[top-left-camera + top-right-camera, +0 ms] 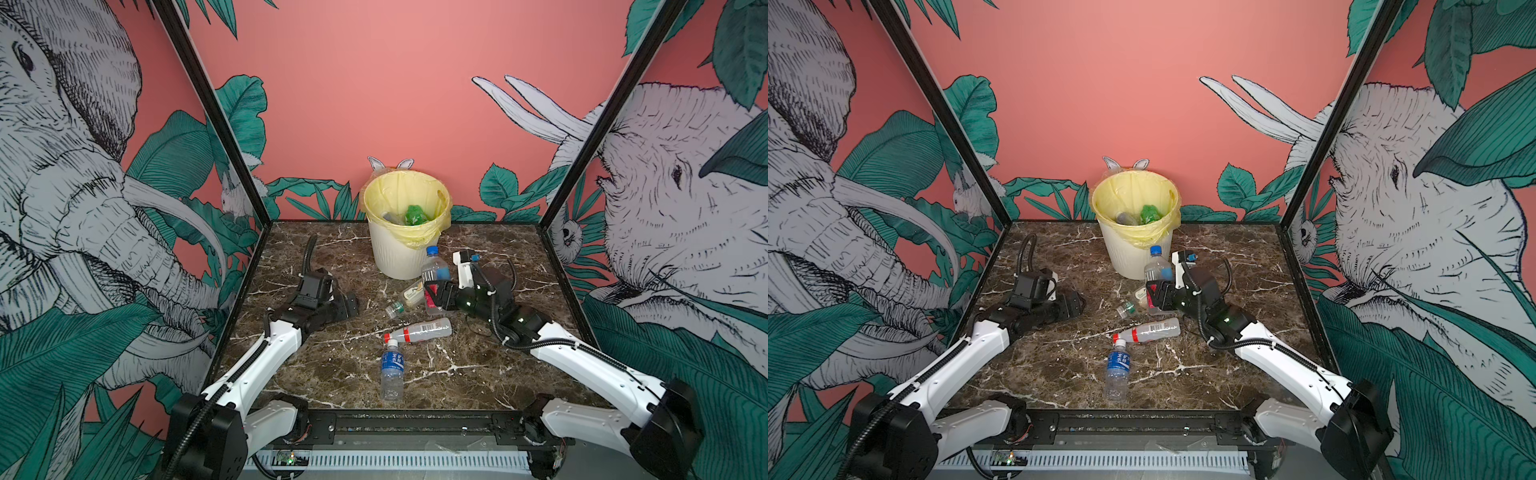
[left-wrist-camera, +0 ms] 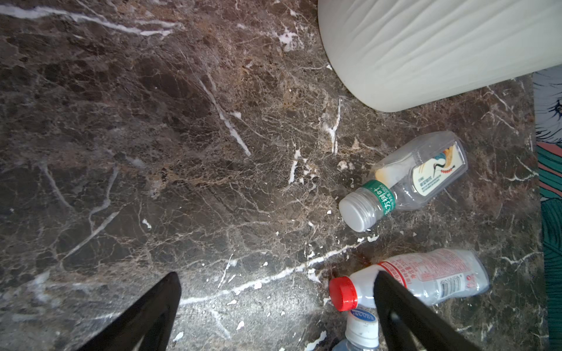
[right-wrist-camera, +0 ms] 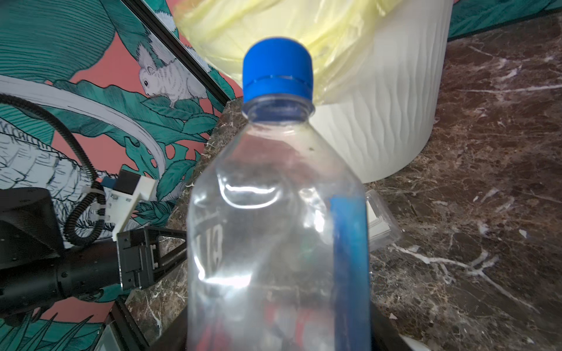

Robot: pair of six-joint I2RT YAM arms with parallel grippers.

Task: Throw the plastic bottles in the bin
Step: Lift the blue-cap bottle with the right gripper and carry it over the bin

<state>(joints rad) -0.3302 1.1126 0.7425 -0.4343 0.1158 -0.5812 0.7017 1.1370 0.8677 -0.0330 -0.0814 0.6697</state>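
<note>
- Your right fingers (image 1: 430,291) are clamped low on the upright blue-capped bottle (image 1: 435,268), centre of the frame; hold it vertical while lifting.
- Clear the bin (image 1: 395,257) rim, just upper left, before releasing.
- Your left fingers (image 2: 404,307) stand apart, holding nothing.

From where I stand, the easiest print to read is on the blue-label bottle (image 1: 392,368) (image 1: 1118,368), which lies nearest the front of the tabletop (image 1: 332,374). It has white Chinese characters, 宝矿 over 水特, visible in both top views. The square clear bottle (image 2: 419,179) wears a green neck band (image 2: 383,197) with white characters, of which 方树叶 is legible. The small print on its cream label (image 2: 435,173) is too fine to read. The red-capped bottle (image 2: 431,276) carries a barcode (image 2: 450,286) and red print I can't make out. The blue-capped bottle (image 3: 278,228) shows big white letters, reversed through the plastic, that seem to spell FIJI.
</note>
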